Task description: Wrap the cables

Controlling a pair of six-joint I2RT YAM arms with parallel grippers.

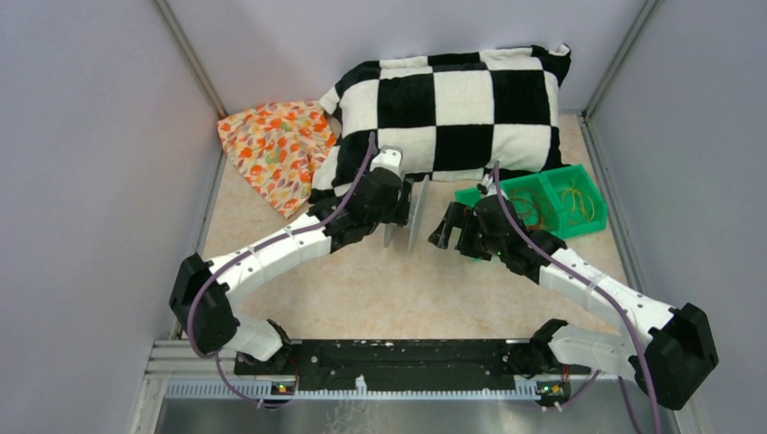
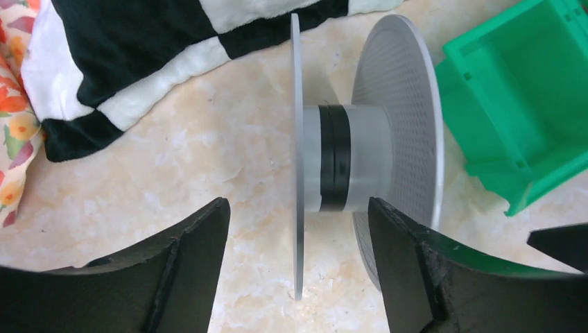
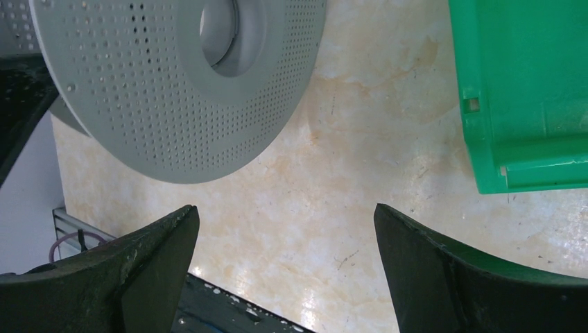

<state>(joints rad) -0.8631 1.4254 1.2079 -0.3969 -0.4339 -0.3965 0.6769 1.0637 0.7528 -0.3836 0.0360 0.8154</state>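
One grey spool (image 2: 360,159), upright on edge on the beige marbled desk (image 1: 380,289): two thin round flanges, pierced with fine holes, joined by a smooth hub with one black band. Left hand (image 2: 298,202) spread wide, black fingers (image 2: 197,257) either side of the near flange and hub, gripping nothing. Right hand (image 3: 284,208) also wide apart, nothing between, just beside the spool. One green plastic bin (image 2: 520,90), two compartments, near the spool. Cables inside it, thread-thin and tangled: reddish-brown ones (image 1: 529,210) in the compartment nearer the spool, yellow ones (image 1: 579,203) in the farther; number impossible to tell. One plush black-and-white checkered pillow (image 1: 452,99) behind. One orange floral cloth (image 1: 276,149) touching it.
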